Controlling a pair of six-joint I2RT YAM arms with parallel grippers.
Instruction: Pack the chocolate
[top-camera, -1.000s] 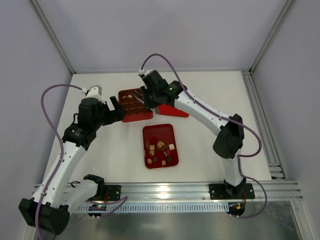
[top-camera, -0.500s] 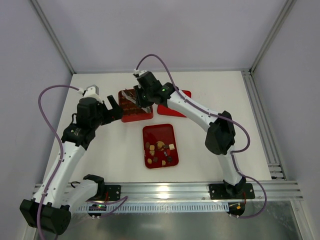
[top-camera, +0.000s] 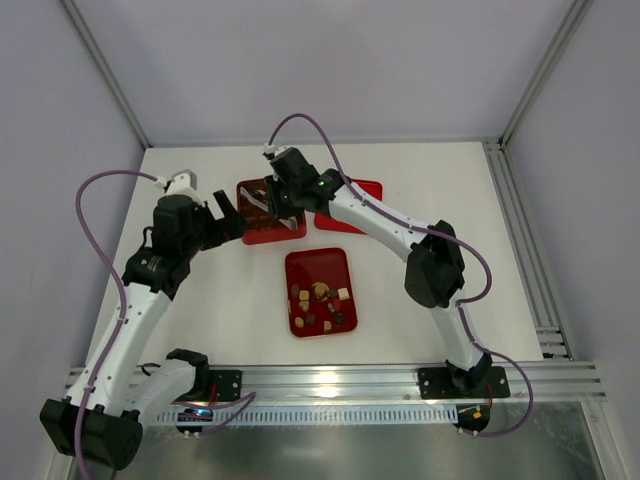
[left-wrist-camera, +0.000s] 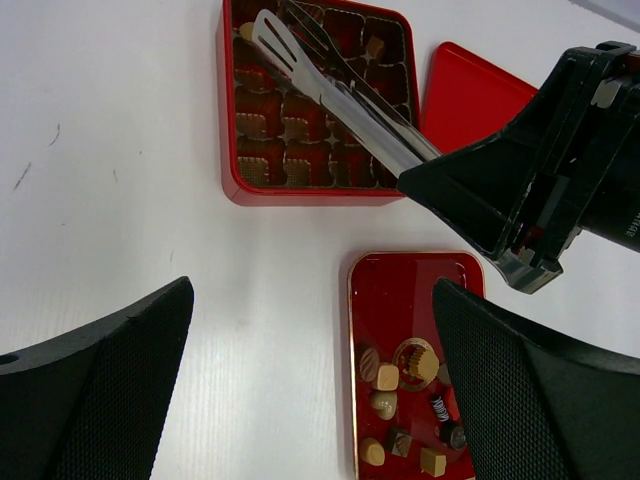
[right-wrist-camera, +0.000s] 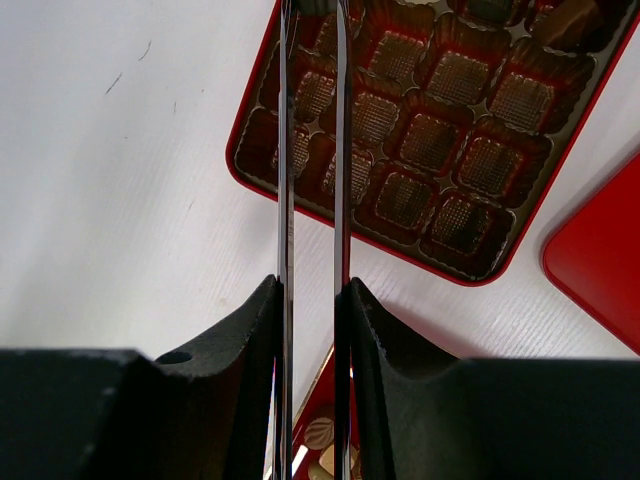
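Several small chocolates (top-camera: 320, 300), dark brown, light brown and cream, lie in the near half of a shallow red tray (top-camera: 318, 258); they also show in the left wrist view (left-wrist-camera: 400, 375). My right gripper (top-camera: 277, 198) is shut on metal tongs (left-wrist-camera: 330, 85), whose two arms (right-wrist-camera: 284, 150) reach over the red compartmented box (top-camera: 272, 238). The tong tips look empty. Most cups in the box (right-wrist-camera: 430, 140) are empty; a few pieces sit along its far row (left-wrist-camera: 375, 45). My left gripper (top-camera: 232, 218) is open and empty, just left of the box.
The flat red lid (top-camera: 370, 190) lies right of the box, partly under my right arm. The right arm spans the space above the tray and lid. White tabletop surrounds the three red pieces; walls stand at the back and sides.
My right gripper has moved left with the tongs, from the box's right edge to over its middle. The left arm has barely moved.
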